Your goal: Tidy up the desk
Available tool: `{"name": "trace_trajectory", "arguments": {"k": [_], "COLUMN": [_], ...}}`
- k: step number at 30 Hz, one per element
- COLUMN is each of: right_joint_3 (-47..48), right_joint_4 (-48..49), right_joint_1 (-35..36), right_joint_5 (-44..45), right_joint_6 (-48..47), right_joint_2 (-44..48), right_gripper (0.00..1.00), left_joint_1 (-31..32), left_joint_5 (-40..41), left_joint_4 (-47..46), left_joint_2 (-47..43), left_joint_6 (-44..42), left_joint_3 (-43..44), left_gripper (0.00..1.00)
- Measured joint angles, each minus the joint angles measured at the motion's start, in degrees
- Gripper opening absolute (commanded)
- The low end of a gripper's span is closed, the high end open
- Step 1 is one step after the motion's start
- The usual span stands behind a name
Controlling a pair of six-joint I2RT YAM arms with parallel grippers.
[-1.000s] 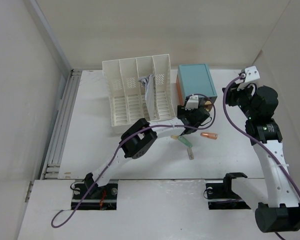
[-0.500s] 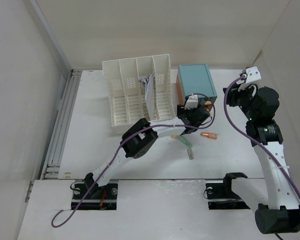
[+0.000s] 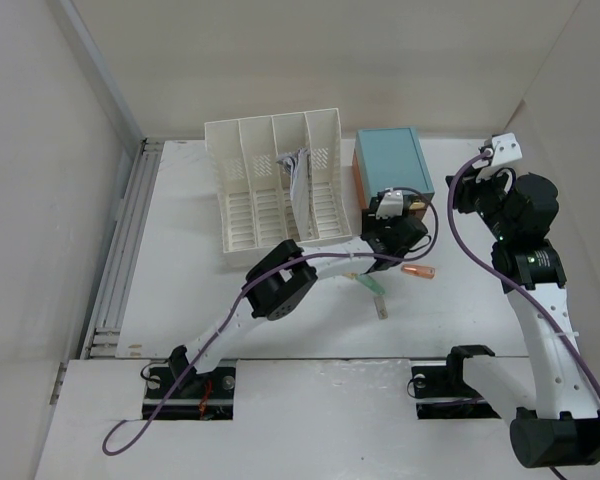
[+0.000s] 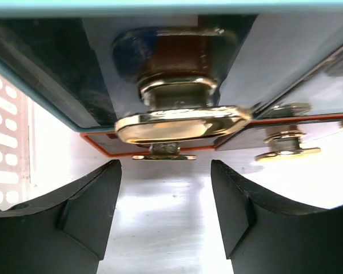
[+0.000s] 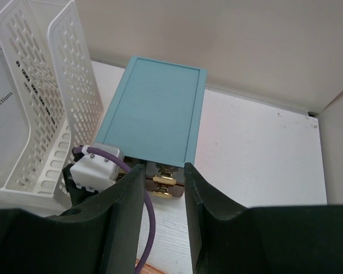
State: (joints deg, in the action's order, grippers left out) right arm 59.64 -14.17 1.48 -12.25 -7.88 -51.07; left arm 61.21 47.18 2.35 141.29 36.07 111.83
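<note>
The desk (image 3: 180,250), a broad white tabletop, filled the floor of the scene from the left wall to the right wall and carried everything else. Toward its back left stood a white slotted file rack (image 3: 255,200) with four compartments, upright, and some papers (image 3: 298,170) leaned in the third compartment from the left. From its base at the near edge the left arm (image 3: 280,285) reached forward and rightward, passing just in front of the rack. Under its forearm a green pen (image 3: 374,290) lay flat on the desk, and a little to the right lay a small orange piece (image 3: 418,271), perhaps a marker cap, though it was too small to be sure. Just beside the rack, on its right, sat a teal box (image 3: 392,160) with an orange drawer front. The left gripper (image 4: 166,171) was held level at that front, its fingers (image 4: 88,211) apart and clamped on nothing, with a brass knob (image 4: 180,123) straight ahead in line with the gap between them and not touching either one. A second knob (image 4: 288,149) showed lower to the right. Further right the right arm (image 3: 535,270) rose from its base and bent back toward the box. The right gripper (image 5: 164,171) hung well above the box, looking down on its lid, its fingers apart and empty
</note>
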Motion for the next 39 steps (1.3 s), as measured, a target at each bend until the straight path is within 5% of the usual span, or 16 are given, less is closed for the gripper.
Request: {"name": "trace_trajectory", "arguments": {"k": [27,35,39], "right_joint_3": [-0.02,-0.09,-0.11], "right_joint_4": [-0.28,-0.33,-0.35], "right_joint_1": [-0.39,-0.39,-0.39], "right_joint_5": [-0.42,-0.42,-0.42], "right_joint_6": [0.00,-0.02,-0.02], "right_joint_2": [0.48,0.48,0.48], "right_gripper": [0.39,0.39,0.39], "left_joint_1": [-0.44,-0.81,-0.74], "left_joint_5": [1.05,0.55,0.85], "left_joint_4": [1.03,1.60,-0.48], "left_joint_2": [3.02,3.10,2.84], "left_joint_6": [-0.22,-0.66,-0.70], "left_joint_3": [4.57,4.33,2.84], "left_gripper": [0.58,0.15,0.13]}}
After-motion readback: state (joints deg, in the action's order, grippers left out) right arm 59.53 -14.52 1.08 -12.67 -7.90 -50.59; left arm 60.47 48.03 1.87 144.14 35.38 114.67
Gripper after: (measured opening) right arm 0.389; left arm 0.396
